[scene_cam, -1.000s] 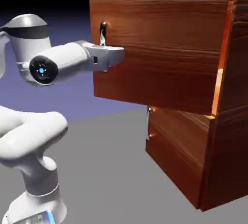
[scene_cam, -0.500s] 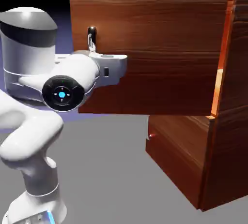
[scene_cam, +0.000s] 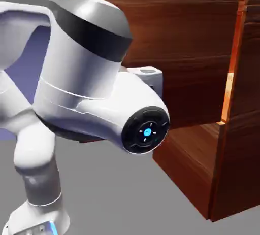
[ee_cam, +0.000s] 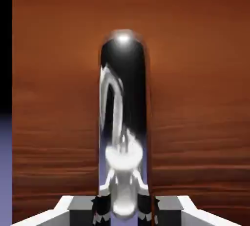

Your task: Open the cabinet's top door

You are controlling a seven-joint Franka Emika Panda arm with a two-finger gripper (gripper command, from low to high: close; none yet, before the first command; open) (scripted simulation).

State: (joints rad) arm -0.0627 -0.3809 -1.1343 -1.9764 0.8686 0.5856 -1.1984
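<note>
The cabinet (scene_cam: 248, 107) stands at the exterior view's right, with its top door (scene_cam: 188, 41) swung wide open toward the left. My arm's big white links fill the front of that view and hide the door's handle and the gripper's fingers. In the hand view the silver handle (ee_cam: 124, 122) stands upright on the reddish door panel (ee_cam: 195, 73). My gripper (ee_cam: 124, 206) is shut on the handle's lower end, with a dark fingertip (ee_cam: 100, 208) on each side of it.
The shorter lower panel (scene_cam: 189, 159) sits below the open door, set back under it. Grey table surface (scene_cam: 111, 198) lies in front of the cabinet. The arm's base rises at the lower left (scene_cam: 38, 203).
The top door has swung further open toward the exterior view's left. The arm has pulled back with it, and its upper links now cover the handle, which showed before.
</note>
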